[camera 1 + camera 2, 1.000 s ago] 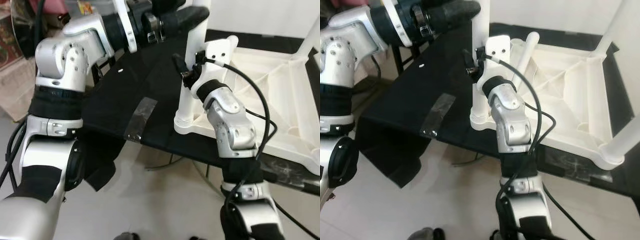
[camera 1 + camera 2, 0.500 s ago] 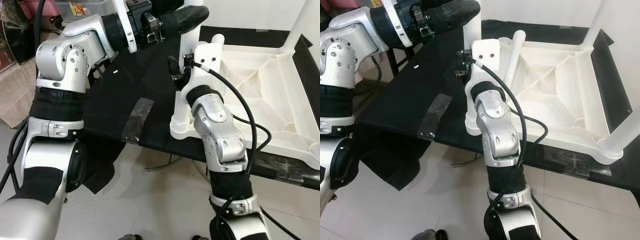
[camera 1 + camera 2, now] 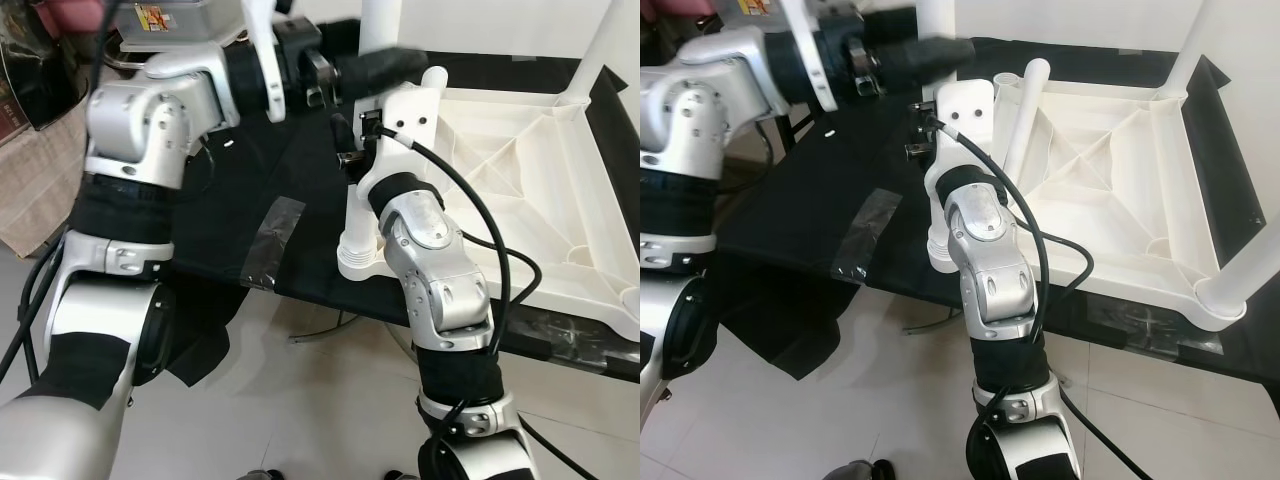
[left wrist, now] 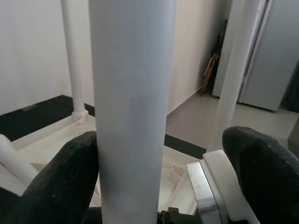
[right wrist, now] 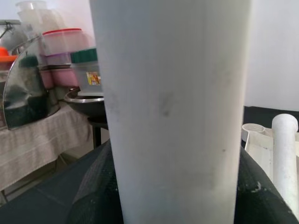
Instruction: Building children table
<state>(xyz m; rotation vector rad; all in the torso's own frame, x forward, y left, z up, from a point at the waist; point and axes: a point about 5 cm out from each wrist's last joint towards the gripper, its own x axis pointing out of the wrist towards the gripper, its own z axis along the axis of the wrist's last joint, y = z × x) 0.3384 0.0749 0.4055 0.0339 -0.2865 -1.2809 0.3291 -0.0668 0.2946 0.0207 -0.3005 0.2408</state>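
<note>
Both grippers meet at one upright white table leg [image 3: 358, 215]: the left gripper [image 4: 163, 186] sits spread around it (one finger touching), while the right gripper [image 5: 173, 196] clasps it lower, above the upturned white tabletop [image 3: 520, 170] on the black table [image 3: 270, 190].

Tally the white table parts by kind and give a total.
Upright table legs: 3
Loose table leg lying against the tabletop: 1
Upside-down tabletop: 1
Total: 5
</note>
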